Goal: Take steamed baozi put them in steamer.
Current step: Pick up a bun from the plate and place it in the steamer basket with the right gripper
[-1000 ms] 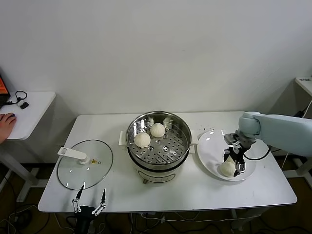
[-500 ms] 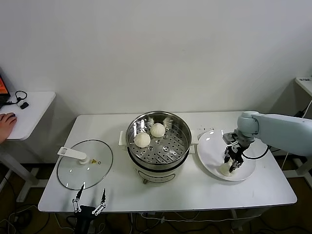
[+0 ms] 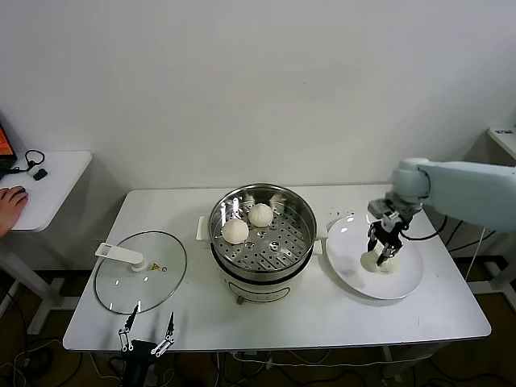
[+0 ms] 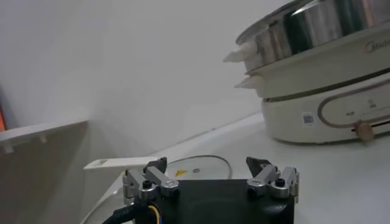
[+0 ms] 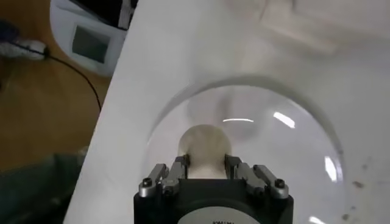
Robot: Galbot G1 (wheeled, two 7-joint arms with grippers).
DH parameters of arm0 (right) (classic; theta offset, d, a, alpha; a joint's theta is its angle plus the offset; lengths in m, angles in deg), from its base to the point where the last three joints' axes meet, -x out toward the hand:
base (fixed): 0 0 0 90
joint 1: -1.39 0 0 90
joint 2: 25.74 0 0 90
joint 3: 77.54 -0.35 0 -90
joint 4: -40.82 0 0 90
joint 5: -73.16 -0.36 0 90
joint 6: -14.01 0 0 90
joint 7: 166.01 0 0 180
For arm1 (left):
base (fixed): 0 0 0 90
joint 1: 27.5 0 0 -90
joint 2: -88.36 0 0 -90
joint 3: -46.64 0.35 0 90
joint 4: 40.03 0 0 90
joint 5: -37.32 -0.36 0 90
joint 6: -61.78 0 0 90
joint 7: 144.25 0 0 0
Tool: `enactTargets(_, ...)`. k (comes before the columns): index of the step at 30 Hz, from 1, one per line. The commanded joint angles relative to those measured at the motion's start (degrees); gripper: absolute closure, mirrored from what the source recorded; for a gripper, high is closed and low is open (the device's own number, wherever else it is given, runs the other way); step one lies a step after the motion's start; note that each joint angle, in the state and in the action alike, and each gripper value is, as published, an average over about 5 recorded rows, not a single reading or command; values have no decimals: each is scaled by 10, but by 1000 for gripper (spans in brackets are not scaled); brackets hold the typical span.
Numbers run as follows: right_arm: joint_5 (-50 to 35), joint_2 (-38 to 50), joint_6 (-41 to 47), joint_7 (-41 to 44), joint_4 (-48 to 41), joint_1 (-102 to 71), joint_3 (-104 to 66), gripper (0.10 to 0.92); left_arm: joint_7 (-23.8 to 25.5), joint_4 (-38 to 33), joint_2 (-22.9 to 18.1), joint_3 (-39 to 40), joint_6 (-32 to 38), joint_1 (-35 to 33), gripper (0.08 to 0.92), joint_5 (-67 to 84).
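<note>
The steamer [image 3: 282, 242] stands mid-table with two baozi [image 3: 235, 231] [image 3: 260, 214] at the left and back of its perforated tray. My right gripper [image 3: 381, 248] is shut on a third off-white baozi [image 3: 371, 260], held just above the white plate [image 3: 403, 282] to the steamer's right. In the right wrist view the fingers [image 5: 181, 163] pinch both sides of that baozi [image 5: 206, 141] over the plate [image 5: 286, 152]. My left gripper [image 3: 147, 332] is open and parked above the table's front edge, left of the steamer; in its own view the gripper [image 4: 210, 167] holds nothing and the steamer [image 4: 317, 36] stands beyond.
A flat glass lid [image 3: 141, 282] with a white handle lies on the table left of the steamer. A side table [image 3: 56, 181] with a person's hand [image 3: 10, 201] stands further left. The table's right end lies just past the plate.
My right gripper shut on the baozi on the plate, then lifted it and drew it toward the plate's far side. The left arm has not moved.
</note>
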State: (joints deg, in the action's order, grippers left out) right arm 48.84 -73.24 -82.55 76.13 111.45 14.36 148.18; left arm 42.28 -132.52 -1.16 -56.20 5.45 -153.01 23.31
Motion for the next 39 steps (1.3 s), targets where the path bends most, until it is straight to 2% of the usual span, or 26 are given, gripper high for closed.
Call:
enactTargets(1, 62, -32, -239, -6, 56, 204, 59, 571, 0, -2, 1, 1, 0, -1, 177, -3)
enactTargets(8, 125, -57, -316, -51, 142, 256, 22, 538, 0, -2, 0, 1, 0, -4, 177, -5)
enactTargets(16, 160, -101, -285, -70, 205, 188, -83, 566, 0, -7, -5, 3, -1, -5, 177, -8)
enactTargets(28, 225, -199, -243, -95, 173, 56, -157, 567, -1, -13, -7, 3, 0, -7, 177, -8)
enactTargets(39, 233, -211, -210, -101, 159, -3, -159, 570, -1, -12, -7, -1, 0, -7, 177, -5)
